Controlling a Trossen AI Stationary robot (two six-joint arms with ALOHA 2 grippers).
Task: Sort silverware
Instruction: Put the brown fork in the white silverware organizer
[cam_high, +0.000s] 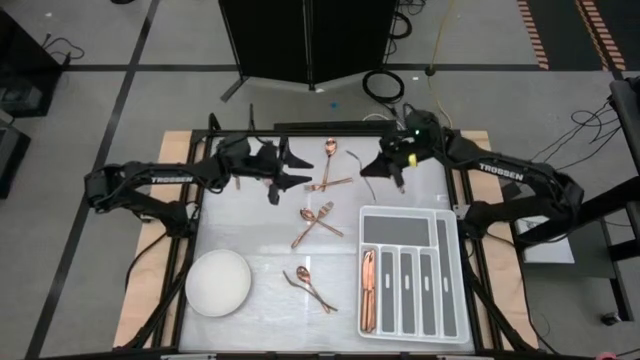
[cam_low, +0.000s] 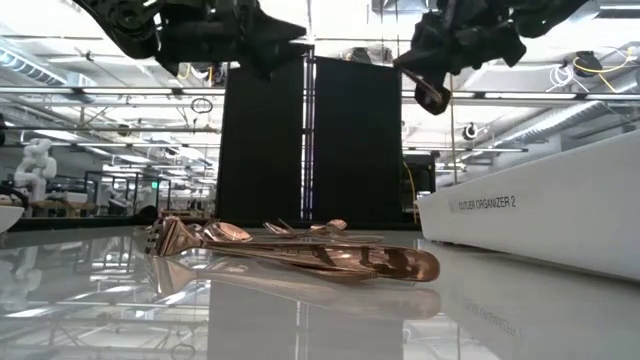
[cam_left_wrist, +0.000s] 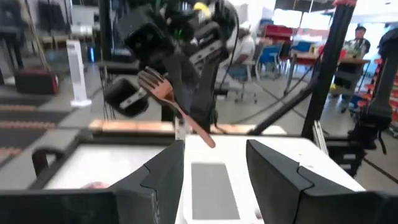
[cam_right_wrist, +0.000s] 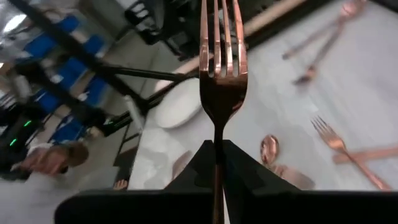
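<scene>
The white table (cam_high: 260, 235) is carrying a white bowl (cam_high: 218, 283) at its near left and a grey divided tray (cam_high: 447, 270) at its near right, a few copper pieces (cam_high: 368, 285) lying in the tray's leftmost slot. More silverware (cam_high: 316, 222) is lying loose mid-table. Farther back, the right gripper (cam_high: 398, 172) is hovering above the table, clamping a fork (cam_right_wrist: 221, 74) by its handle, tines sticking out past the fingertips. The left gripper (cam_high: 285, 172) is hanging opposite, fingers spread, holding nothing.

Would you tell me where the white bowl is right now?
In the high view, the bowl sits at the table's near-left corner, left of a crossed spoon and fork.
</scene>
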